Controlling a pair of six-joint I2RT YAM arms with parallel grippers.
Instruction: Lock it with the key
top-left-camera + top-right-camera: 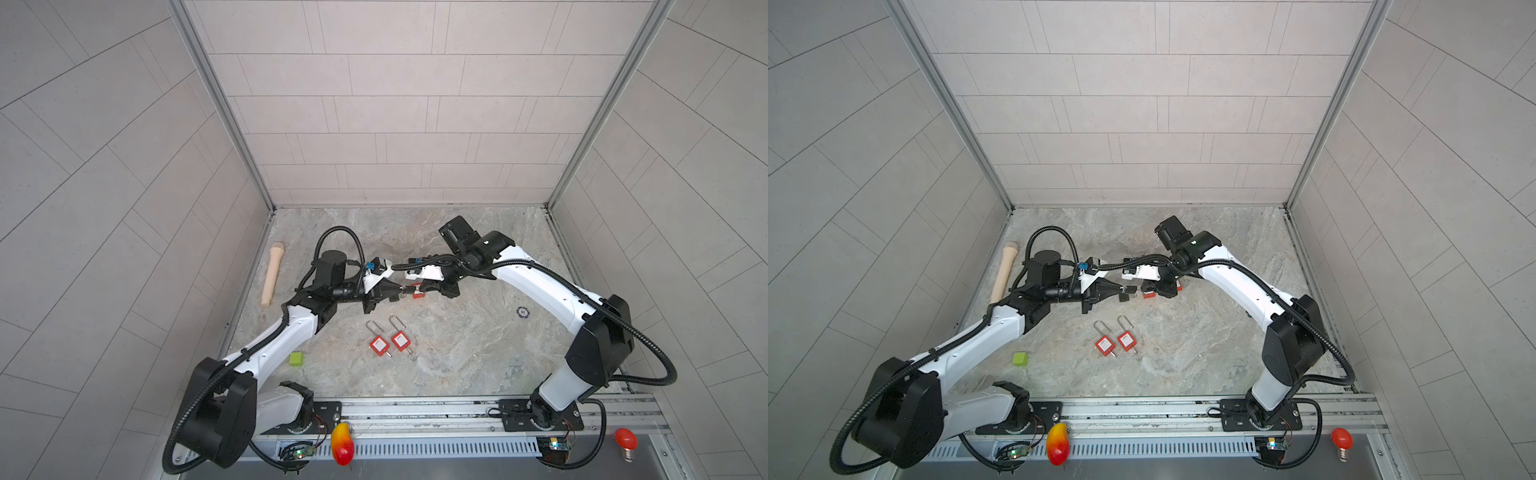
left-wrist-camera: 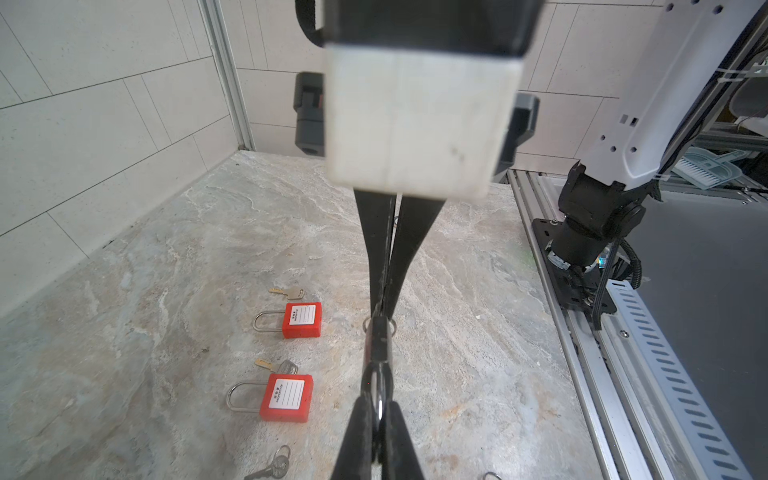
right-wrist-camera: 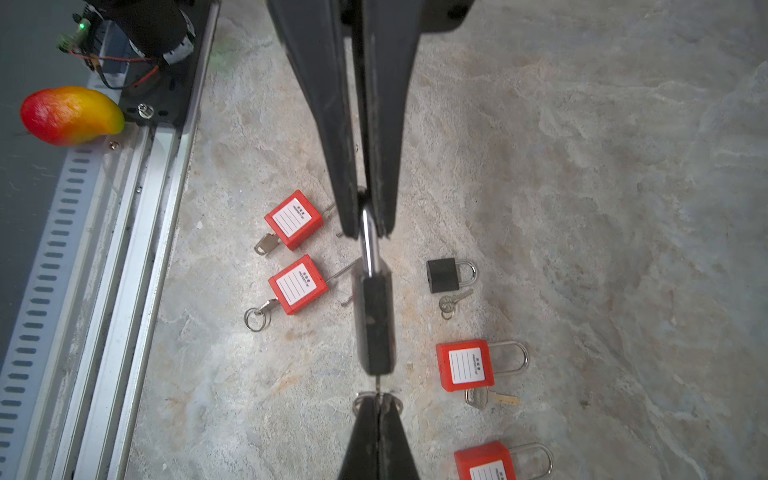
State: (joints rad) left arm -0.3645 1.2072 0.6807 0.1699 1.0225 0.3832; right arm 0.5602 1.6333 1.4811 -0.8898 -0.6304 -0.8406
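- Left gripper (image 3: pixel 368 224) clamps the shackle (image 3: pixel 368 249) of the black padlock (image 3: pixel 376 324), mid-air.
- Right gripper (image 3: pixel 378 401) pinches the key (image 3: pixel 377 384) at the padlock's base.
- Key: stiff, thin, probably slippery; best held flat by its bow.

Left arm (image 1: pixel 282 336): base at 7 o'clock, white link extending toward 1 o'clock, wrist bent so that the left gripper (image 3: pixel 368 224) points to 3 o'clock. Its jaws are clamped on the shackle of the padlock (image 3: pixel 376 324).

Right arm (image 1: pixel 536 286): base at 5 o'clock, white link extending toward 10 o'clock, right gripper (image 2: pixel 381 308) pointing to 9 o'clock. Its jaws are clamped on the key (image 3: pixel 377 384).

The two grippers face each other tip to tip, nearly in line.
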